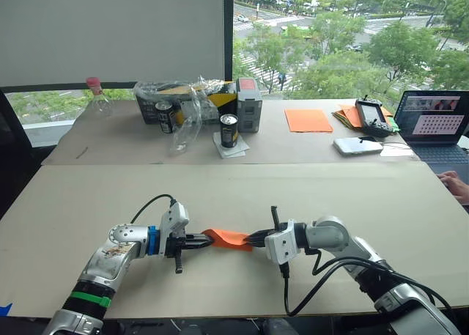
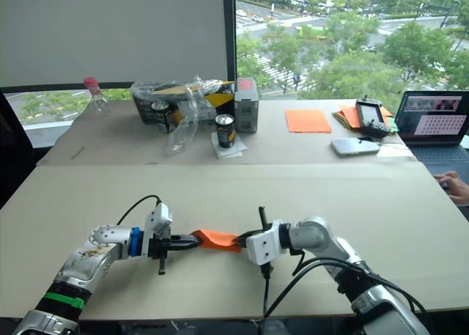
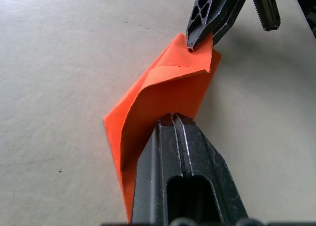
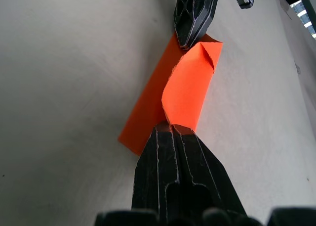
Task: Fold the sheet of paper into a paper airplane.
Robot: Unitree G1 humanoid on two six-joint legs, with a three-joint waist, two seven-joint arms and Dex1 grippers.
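The left gripper point(image 1: 199, 240) has its two black fingers pressed together on the left end of the sheet of paper point(image 1: 229, 238), and the right gripper point(image 1: 253, 239) pinches the sheet's right end the same way. The two grippers point at each other along one line, with the folded orange sheet stretched between their tips. The sheet is a narrow, layered strip with a twist in it: in the wrist views one flap curls up and over while the rest lies close to the table point(image 1: 308, 196). It sits well back from the front edge of the pale table, roughly in the middle from left to right, and whether it rests on the surface or is lifted slightly cannot be told.

Farther back, on a second table surface by the window, stand a black can point(image 1: 229, 130) on a white napkin, a crumpled clear plastic bag point(image 1: 187, 119) over a yellow-and-black box, and a plastic bottle with a pink cap point(image 1: 97, 98) at the far left. To the far right lie a smooth orange sheet point(image 1: 308, 120), a pile of orange and yellow papers point(image 1: 347, 116), a handheld controller point(image 1: 374, 118), a white phone point(image 1: 357, 145) and an open laptop point(image 1: 434, 126). A person's hand point(image 1: 456, 184) rests at the right edge.
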